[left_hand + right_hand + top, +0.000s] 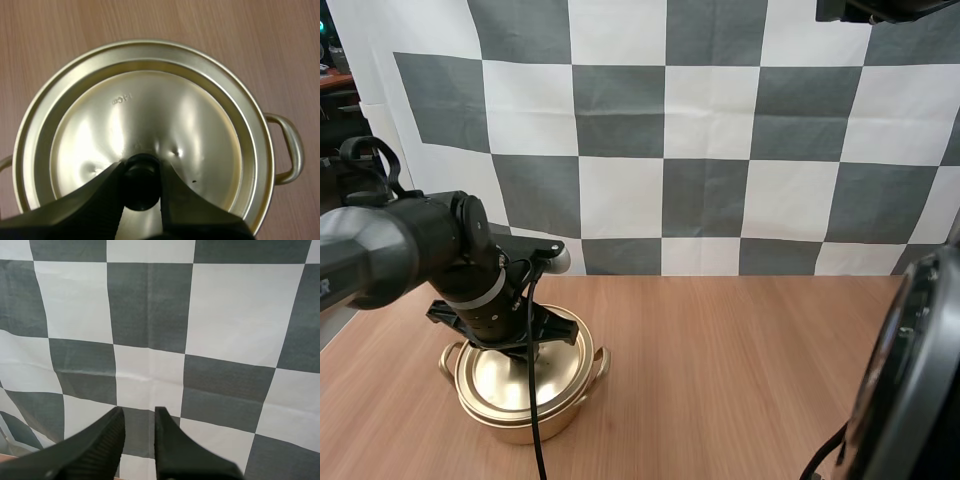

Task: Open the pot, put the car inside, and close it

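A golden pot (525,412) with two side handles stands on the wooden table at the front left. Its golden lid (150,115) is held tilted just over the pot, as far as I can tell. My left gripper (140,171) reaches down over the lid, shut on the lid's black knob (141,186), one finger on each side of it. In the high view the left gripper (510,345) hangs right above the pot. My right gripper (139,415) is held up high and faces the backdrop, open, its fingers a little apart with nothing between them.
The wooden table (740,360) stretches bare to the right of the pot. A dark part of my right arm (910,380) rises close at the right edge of the high view. One pot handle (289,149) juts out sideways.
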Controlling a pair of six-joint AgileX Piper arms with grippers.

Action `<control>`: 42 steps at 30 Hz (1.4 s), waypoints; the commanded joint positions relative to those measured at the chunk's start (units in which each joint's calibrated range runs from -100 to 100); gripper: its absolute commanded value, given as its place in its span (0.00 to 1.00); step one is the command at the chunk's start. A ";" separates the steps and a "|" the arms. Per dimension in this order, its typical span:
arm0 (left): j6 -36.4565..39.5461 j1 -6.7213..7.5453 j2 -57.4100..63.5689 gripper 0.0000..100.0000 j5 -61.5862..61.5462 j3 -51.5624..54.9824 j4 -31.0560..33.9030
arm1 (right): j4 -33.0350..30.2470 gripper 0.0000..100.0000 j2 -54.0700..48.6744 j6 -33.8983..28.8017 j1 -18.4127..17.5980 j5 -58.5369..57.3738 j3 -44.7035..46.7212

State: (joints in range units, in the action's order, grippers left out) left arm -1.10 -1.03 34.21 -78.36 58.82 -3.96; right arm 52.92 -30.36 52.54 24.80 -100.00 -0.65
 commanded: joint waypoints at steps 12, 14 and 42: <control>1.57 -0.04 0.06 0.00 -0.13 0.05 1.72 | 0.01 0.35 -0.01 0.01 0.05 0.00 0.05; 1.57 -0.04 0.06 0.00 0.02 0.05 1.72 | 0.01 0.35 -0.01 0.01 0.05 0.00 0.05; 1.11 -0.04 0.06 0.78 3.63 3.14 1.72 | -0.02 0.28 -0.28 0.01 0.05 0.00 0.05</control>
State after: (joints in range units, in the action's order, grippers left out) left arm 0.36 -1.03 34.21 -74.77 61.90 -2.30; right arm 52.92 -30.58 52.54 24.80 -100.00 -0.65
